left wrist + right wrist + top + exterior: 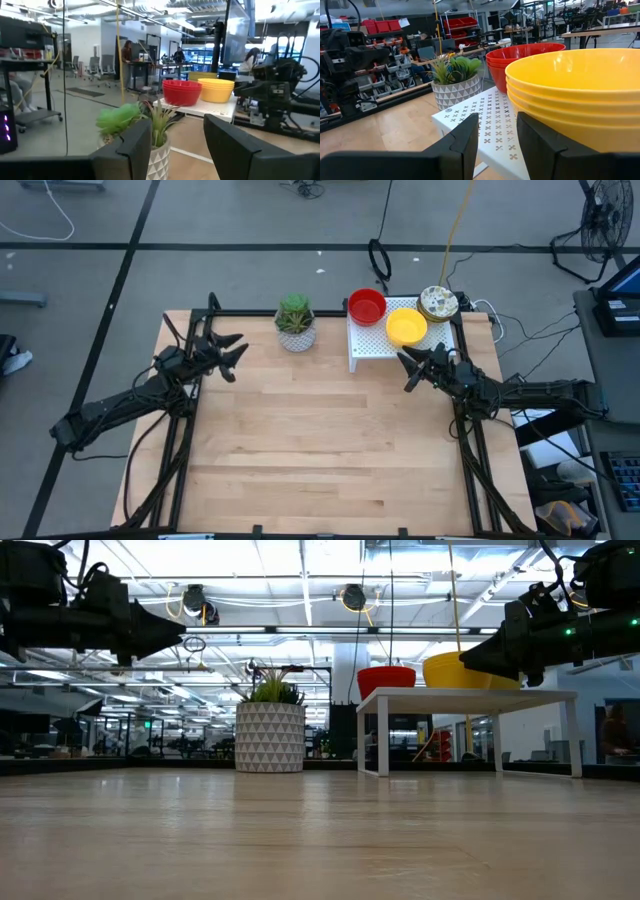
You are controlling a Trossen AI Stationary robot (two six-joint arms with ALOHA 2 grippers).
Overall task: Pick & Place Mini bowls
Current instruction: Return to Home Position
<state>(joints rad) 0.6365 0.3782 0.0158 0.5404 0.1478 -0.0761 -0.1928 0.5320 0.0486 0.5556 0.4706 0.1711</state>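
The stacked yellow shallow mini bowls (406, 326) near the counter's (320, 440) far-right corner are closely faced by the right claw (407, 372), spread apart.

All the bowls sit upright in three nested stacks on the white perforated rack (372, 346) at the far side of the counter (320, 440). The red bowls (367, 306), three rims showing, stand at the rack's far left corner. The yellow bowls (406, 326), four deep, stand just beside them toward the middle. The cream speckled bowls (438, 303) stand at the far right corner; their number cannot be told.
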